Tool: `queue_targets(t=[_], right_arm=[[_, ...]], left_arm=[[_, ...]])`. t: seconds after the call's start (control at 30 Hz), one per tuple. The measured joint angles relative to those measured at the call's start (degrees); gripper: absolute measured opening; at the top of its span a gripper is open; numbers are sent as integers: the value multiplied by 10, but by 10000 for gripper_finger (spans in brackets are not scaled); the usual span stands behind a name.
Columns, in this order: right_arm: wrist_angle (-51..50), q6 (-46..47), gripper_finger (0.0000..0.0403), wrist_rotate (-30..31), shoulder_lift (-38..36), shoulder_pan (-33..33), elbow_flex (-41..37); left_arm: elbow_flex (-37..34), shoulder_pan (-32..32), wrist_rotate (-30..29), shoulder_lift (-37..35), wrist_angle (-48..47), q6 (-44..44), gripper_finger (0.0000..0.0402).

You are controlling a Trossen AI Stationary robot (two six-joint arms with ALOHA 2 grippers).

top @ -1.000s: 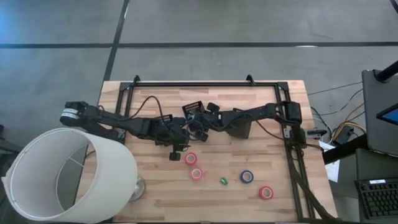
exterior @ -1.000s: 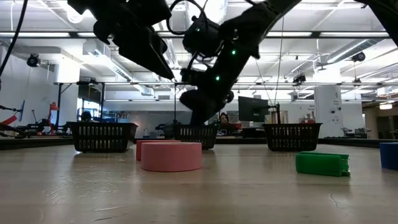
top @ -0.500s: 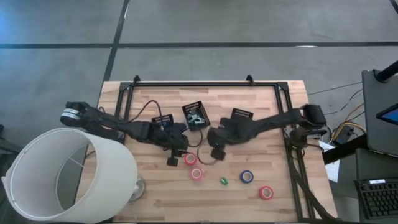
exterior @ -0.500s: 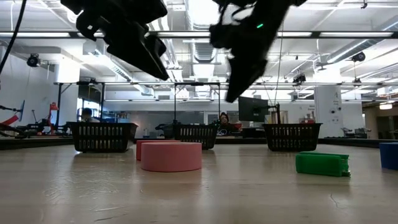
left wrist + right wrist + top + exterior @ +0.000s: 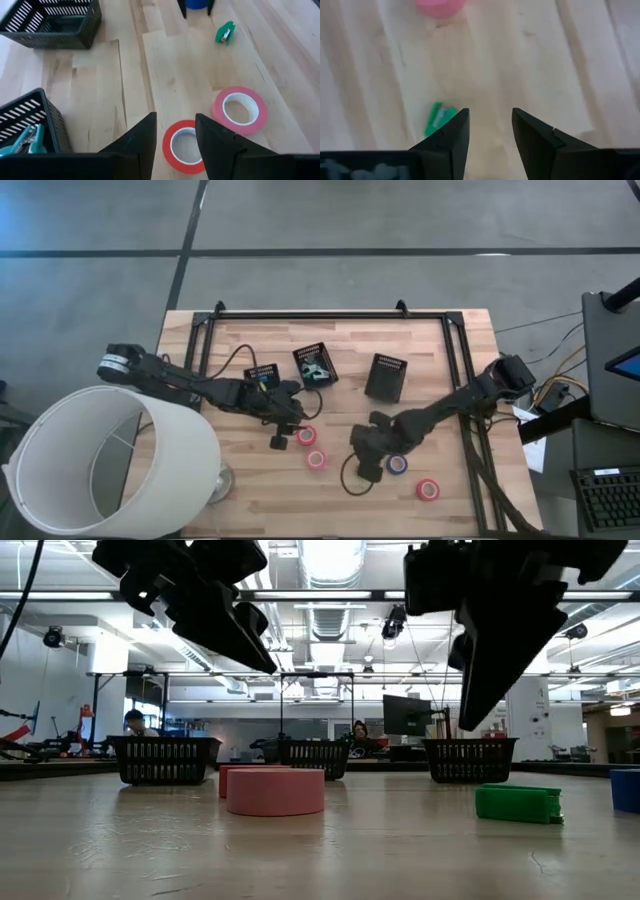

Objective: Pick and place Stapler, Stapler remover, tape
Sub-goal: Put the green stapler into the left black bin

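Wood desk (image 5: 420, 350) mid-frame in high view, grey floor around it, a big white cylinder (image 5: 100, 460) at lower left, lab room w/ ceiling lights behind in low view.

Three black mesh bins in a row across desk's upper middle: left bin (image 5: 262, 375), mid bin (image 5: 314, 365) w/ a teal item inside, right bin (image 5: 387, 377).

Tape rolls, all on desk in lower middle: red roll (image 5: 306, 436), pink roll (image 5: 317, 460) just below-right of it, blue roll (image 5: 398, 464) further right, another red roll (image 5: 428, 489) at lower right. Small green remover (image 5: 439, 119) lies btw pink and blue rolls.

Left arm comes in from left edge; left tool (image 5: 284, 432) sits just left of the red roll, above the desk. Left wrist view: its fingers (image 5: 140, 145) spread, nothing btw them, red roll (image 5: 183, 146) right ahead in the gap, pink roll (image 5: 239, 110) beside it, remover (image 5: 225, 33) and blue roll (image 5: 196, 3) further off.

Right arm comes in from right edge, reaching down-left; right tool (image 5: 365, 452) is over the remover spot, just left of blue roll. Right wrist view: fingers (image 5: 447, 140) spread, empty, remover just past one fingertip, a pink roll (image 5: 441, 7) further off.

Low view: both tools hang above desk, pink roll (image 5: 275, 790) at centre-left, remover (image 5: 518, 803) at right, apart.
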Motion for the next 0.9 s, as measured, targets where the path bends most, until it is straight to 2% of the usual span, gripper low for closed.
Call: queue_targets(t=[0.13,0.33,0.57,0.7,0.9], right_arm=[[16,24,145,-12,0,17,-15],[90,45,151,-32,1,37,-41],[143,16,149,-22,1,62,-68],[144,21,151,-13,5,68,-85],[208,27,149,-12,30,70,-94]], left_arm=[[0,0,0,0,7,0,138],[0,0,0,0,6,-3,138],[0,0,0,0,5,-3,138],[0,0,0,0,5,-3,138],[0,0,0,0,5,-3,138]])
